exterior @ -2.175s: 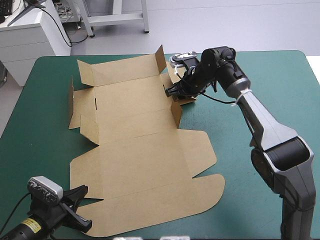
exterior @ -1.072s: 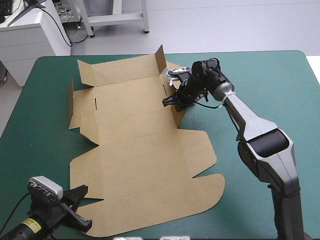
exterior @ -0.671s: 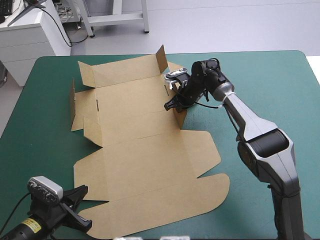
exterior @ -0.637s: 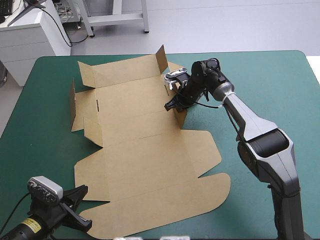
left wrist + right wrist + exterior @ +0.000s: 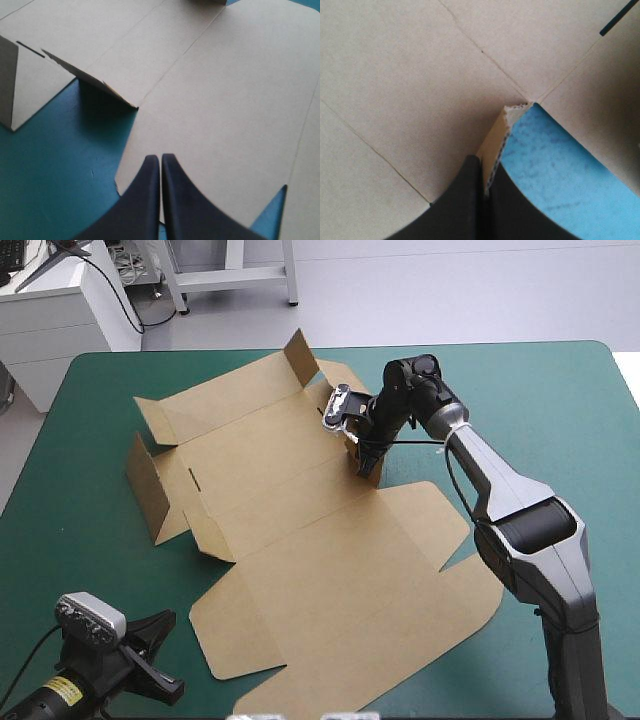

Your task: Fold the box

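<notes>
Right pincer [image 5: 484, 172]: clenched on the flat-cut brown corrugated-board box [image 5: 395, 75]. Its two black fins pinch the cut edge of a small upright side flap [image 5: 496, 142], with the sheet sandwiched between them. In the high view this pincer [image 5: 363, 458] sits at the right end of the tray panels.
Reason for grip: holding the flap at its free edge gives leverage to turn the whole sheet on the table.
Left pincer [image 5: 160, 159]: clenched on nothing, its fins meeting in one point. It sits low by the table's near-left corner, just short of the sheet's near edge, apparently parked clear of the working arm.
Box [image 5: 300, 540]: lies askew across the middle of the table, mostly flat, with the lid panels toward the near-right edge.
Raised parts: a far flap [image 5: 300, 358] and a left flap [image 5: 146, 485] stand up. Several other small flaps also stand up.
Table [image 5: 560, 400]: teal-green cover, carrying the whole sheet.
Step in hand (judged): turning the whole sheet on the table by its flap. The task is at an early stage.
Risk (judged): a one-sided pull can drag or over-rotate the unanchored sheet.
</notes>
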### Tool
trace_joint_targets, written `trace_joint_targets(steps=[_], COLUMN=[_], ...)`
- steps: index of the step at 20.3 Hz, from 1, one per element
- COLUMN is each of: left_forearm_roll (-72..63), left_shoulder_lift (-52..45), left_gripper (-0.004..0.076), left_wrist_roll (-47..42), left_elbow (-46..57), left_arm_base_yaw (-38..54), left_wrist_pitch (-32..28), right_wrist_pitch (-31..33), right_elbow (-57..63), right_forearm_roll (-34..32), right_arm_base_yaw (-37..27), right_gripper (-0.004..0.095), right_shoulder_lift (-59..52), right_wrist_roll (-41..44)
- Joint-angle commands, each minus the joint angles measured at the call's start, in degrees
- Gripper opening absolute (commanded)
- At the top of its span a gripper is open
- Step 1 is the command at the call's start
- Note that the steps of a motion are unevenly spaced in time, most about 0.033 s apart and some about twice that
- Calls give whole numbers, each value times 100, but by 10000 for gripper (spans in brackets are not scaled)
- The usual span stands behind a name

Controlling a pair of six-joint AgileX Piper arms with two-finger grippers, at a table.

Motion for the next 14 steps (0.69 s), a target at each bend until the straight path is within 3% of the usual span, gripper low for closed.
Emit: trace_joint_targets(steps=[1,6,9,14], left_forearm_roll=[-161,-183,-183,-183], left_shoulder_lift=[74,74,74,74], left_gripper=[-8,-8,-8,-8], left_wrist_roll=[-24,-35,-50,-50], left_elbow=[-139,-139,-139,-139], left_arm_base_yaw=[12,12,12,12], left_wrist_pitch=[-348,-348,-348,-348], right_wrist_pitch=[25,117,117,117], right_elbow=[-451,-730,-730,-730], right_forearm_roll=[584,1112,592,534], right_arm_base_yaw=[8,273,711,785], right_gripper=[-17,-18,-18,-20], right_shoulder_lift=[-375,-375,-375,-375], right_wrist_roll=[-662,-945,-1177,-1136])
